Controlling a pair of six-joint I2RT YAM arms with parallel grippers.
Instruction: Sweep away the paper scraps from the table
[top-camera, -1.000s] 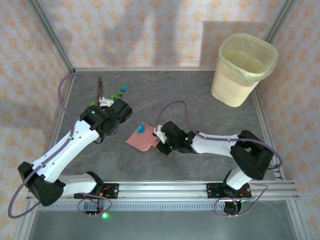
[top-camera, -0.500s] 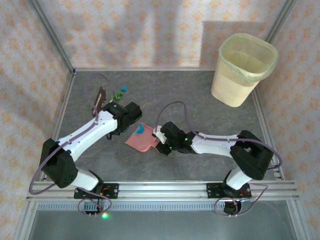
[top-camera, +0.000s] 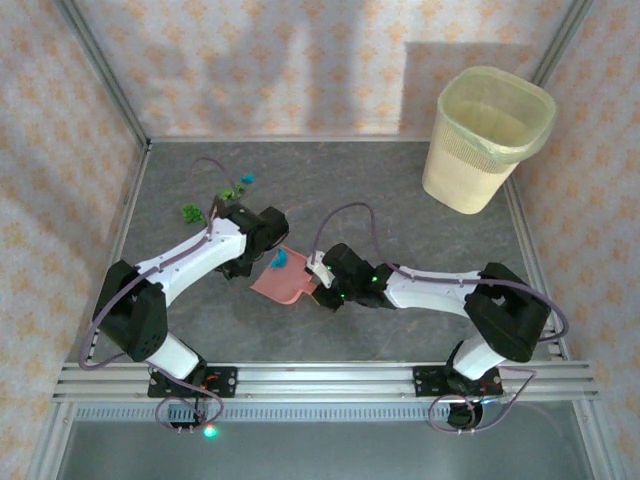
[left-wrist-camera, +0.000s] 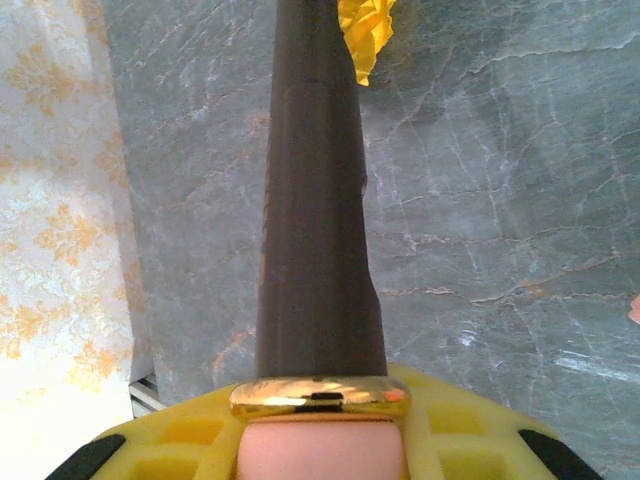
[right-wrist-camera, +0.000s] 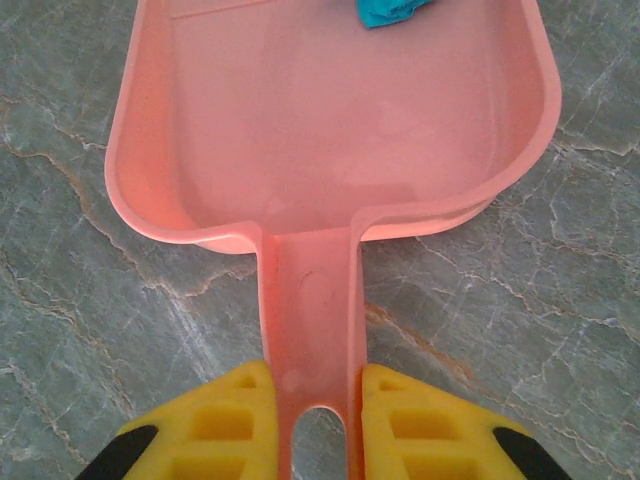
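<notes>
My left gripper (left-wrist-camera: 320, 445) is shut on a brush (left-wrist-camera: 318, 200) with dark bristles, a gold band and a pink handle. Its tip reaches a yellow-orange paper scrap (left-wrist-camera: 365, 30) on the grey table (left-wrist-camera: 500, 200). From above, the left gripper (top-camera: 250, 232) sits just left of the pink dustpan (top-camera: 284, 282). My right gripper (right-wrist-camera: 312, 420) is shut on the dustpan's handle (right-wrist-camera: 310, 320); a teal scrap (right-wrist-camera: 390, 10) lies in the pan (right-wrist-camera: 330, 120). Green scraps (top-camera: 190, 212) and a teal one (top-camera: 247, 179) lie at the back left.
A cream waste bin (top-camera: 490, 135) stands at the back right corner. The patterned left wall (left-wrist-camera: 60, 250) is close beside the brush. Aluminium rails (top-camera: 330, 378) run along the near edge.
The left arm has folded in and its gripper has shifted right towards the dustpan, turning the brush. A green scraps clump at the left is now uncovered. The right arm and dustpan have stayed put.
</notes>
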